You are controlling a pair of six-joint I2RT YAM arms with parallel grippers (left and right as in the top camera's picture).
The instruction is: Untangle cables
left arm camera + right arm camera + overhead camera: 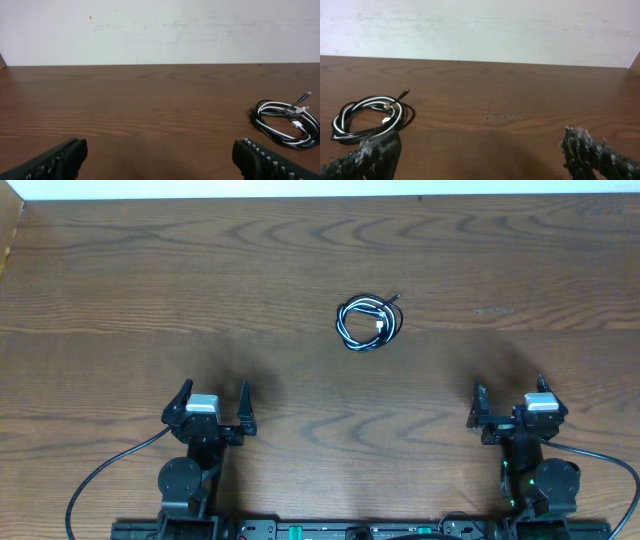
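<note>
The black and white cables [369,322] lie coiled together in one small bundle on the wooden table, past the middle. They also show at the right edge of the left wrist view [287,121] and at the left of the right wrist view [370,117]. My left gripper [212,402] is open and empty near the front left, well short of the bundle. My right gripper [510,400] is open and empty near the front right, also apart from it. Small plugs stick out of the coil.
The brown wooden table [320,270] reaches a white wall at the back. Thick black wires run from both grippers to the front edge [110,470].
</note>
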